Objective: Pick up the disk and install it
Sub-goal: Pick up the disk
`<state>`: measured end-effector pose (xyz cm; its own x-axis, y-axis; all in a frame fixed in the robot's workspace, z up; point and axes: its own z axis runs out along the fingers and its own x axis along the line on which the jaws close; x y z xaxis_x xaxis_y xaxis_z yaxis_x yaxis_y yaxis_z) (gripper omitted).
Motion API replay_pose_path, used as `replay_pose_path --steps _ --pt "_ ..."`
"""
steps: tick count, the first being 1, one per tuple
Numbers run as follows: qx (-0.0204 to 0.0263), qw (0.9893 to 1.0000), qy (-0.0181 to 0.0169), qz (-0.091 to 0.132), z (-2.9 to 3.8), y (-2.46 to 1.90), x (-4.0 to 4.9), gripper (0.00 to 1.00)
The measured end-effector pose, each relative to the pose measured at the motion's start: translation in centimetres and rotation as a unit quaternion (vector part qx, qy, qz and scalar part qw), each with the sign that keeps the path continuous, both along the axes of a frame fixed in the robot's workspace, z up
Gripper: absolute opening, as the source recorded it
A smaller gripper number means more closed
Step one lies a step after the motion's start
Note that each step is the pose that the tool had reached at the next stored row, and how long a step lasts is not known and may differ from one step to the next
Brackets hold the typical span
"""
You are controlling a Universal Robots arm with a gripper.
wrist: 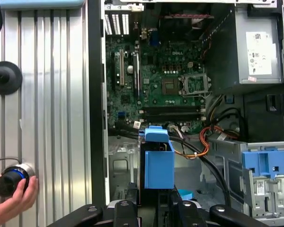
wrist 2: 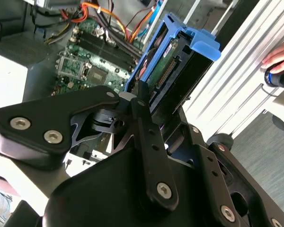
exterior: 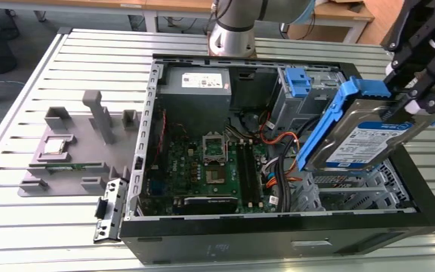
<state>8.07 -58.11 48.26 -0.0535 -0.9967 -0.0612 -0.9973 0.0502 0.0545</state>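
**Over the open case [exterior: 240, 238], the disk [exterior: 361, 141] hangs tilted in the gripper [exterior: 400, 107]**

In the exterior view the black gripper reaches in from the exterior view's right. It is closed on the upper end of the disk and holds it above the case. The disk is a silver drive with a blue-and-white label facing the camera and a blue carrier frame [exterior: 325, 122] along its edges. It leans steeply, with its lower end just over the metal drive cage [exterior: 338, 192] in the near corner of the case on the exterior view's right. Whether it touches the cage cannot be told.

In the second wrist view the fingers [wrist 2: 141, 109] clamp the drive from both faces, and its green circuit board and connector row face the camera. In the first wrist view the drive appears edge-on, blue frame foremost, over the case interior.

Inside the case lie a green motherboard [exterior: 210, 164], a grey power-supply box [exterior: 196, 82] with a white label at the far wall, and a bare blue bracket [exterior: 298, 82] on the bay beside it.

A grey fixture [exterior: 74, 141] stands on the slatted metal table [exterior: 36, 226], at the exterior view's left. In the first wrist view a person's hand [wrist: 9, 205] rests on a round black knob [wrist: 10, 180] with a blue ring, on the table beside the case.
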Motion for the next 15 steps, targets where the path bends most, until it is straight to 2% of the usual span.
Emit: replay_pose_path --steps 4,7,10,15 --pt "0.0000 1.0000 0.0000 0.000 -0.03 0.00 1.78 0.35" --pt "0.0000 1.0000 0.0000 0.000 -0.10 0.00 2.72 0.35" --pt "-0.0001 1.0000 0.0000 0.000 -0.41 0.01 3.17 0.35" --pt "0.0000 1.0000 0.0000 0.000 -1.07 0.00 3.41 0.35"
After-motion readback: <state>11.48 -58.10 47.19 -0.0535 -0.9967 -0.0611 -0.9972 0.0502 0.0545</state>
